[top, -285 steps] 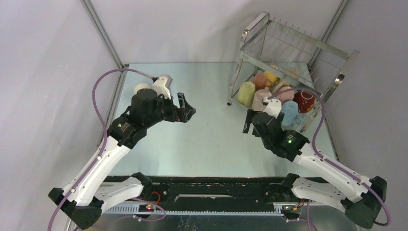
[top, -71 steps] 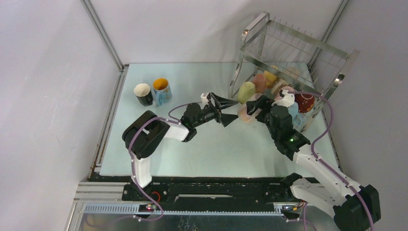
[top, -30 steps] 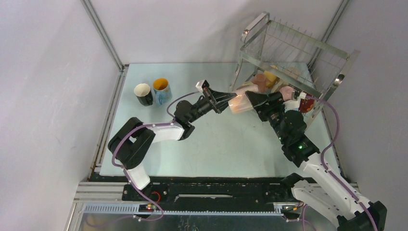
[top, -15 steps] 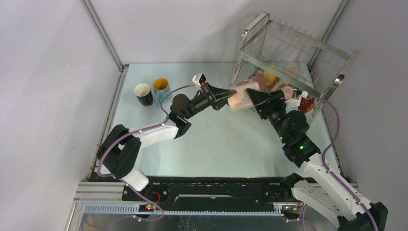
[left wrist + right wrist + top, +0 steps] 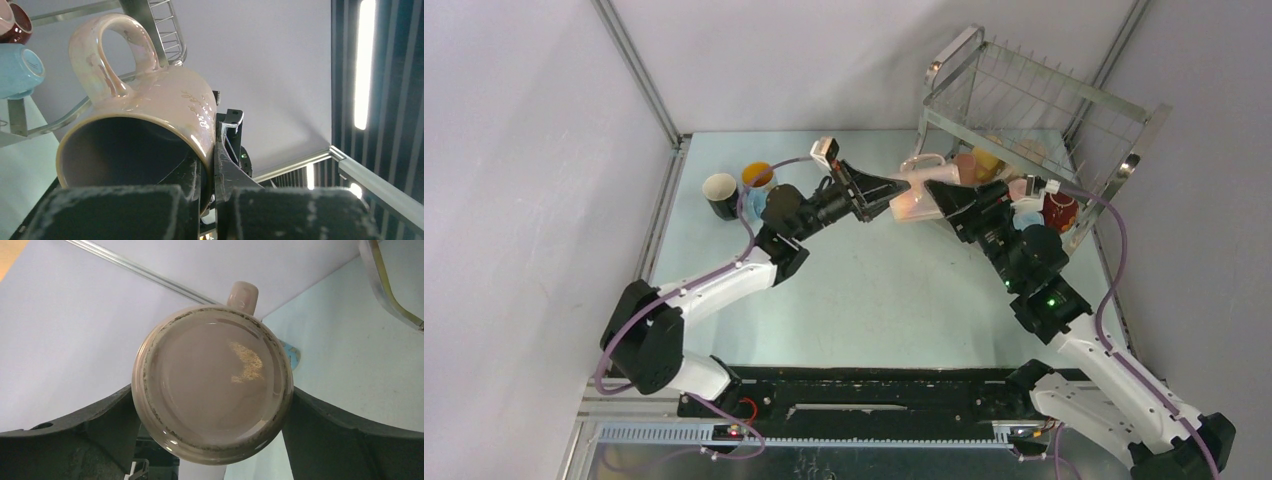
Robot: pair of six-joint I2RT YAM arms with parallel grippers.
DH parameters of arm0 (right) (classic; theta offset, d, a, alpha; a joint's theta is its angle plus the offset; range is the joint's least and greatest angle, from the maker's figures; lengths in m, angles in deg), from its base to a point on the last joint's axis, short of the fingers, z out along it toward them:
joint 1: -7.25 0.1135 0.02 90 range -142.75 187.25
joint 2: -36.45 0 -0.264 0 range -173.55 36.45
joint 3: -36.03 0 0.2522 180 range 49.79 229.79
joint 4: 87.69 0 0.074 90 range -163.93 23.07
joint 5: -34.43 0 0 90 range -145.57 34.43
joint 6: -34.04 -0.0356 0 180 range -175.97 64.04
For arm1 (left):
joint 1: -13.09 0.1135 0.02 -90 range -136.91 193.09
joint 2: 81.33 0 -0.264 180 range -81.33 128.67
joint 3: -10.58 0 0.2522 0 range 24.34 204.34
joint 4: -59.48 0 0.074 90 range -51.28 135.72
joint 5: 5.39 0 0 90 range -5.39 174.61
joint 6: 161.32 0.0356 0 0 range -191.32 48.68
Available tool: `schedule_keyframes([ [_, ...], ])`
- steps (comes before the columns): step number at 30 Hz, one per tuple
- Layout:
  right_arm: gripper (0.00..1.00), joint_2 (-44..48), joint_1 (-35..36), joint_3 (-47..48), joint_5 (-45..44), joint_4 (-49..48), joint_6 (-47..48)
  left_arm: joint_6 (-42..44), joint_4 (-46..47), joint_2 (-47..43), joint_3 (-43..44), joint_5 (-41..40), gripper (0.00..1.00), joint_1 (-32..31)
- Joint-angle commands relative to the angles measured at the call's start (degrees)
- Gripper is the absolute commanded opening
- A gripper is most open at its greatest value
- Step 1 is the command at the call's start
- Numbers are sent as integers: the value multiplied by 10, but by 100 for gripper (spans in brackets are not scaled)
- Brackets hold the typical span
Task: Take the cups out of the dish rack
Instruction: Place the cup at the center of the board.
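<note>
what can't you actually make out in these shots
top view: cups in the dish rack can't be counted, right arm covers some
top view: blue cup partly behind left arm
right wrist: pink mug shows only its base, mouth faces away
left wrist: left gripper blurred, too near the lens

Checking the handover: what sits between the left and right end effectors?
A pink mug: left end effector pinches its rim, right end effector is open around its base. Top view shows it.
</note>
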Motion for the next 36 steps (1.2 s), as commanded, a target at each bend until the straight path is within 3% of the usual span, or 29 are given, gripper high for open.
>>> schedule_keyframes([
  [1,100,-10,7,16,32,19,38,60,36,-44,47,11,0,-7],
  [17,100,-2,6,15,71,-2,-11,-13,122,-86,0,-35,0,26],
  [36,100,-5,-3,6,100,-11,-24,-28,59,-152,-44,-37,0,75],
])
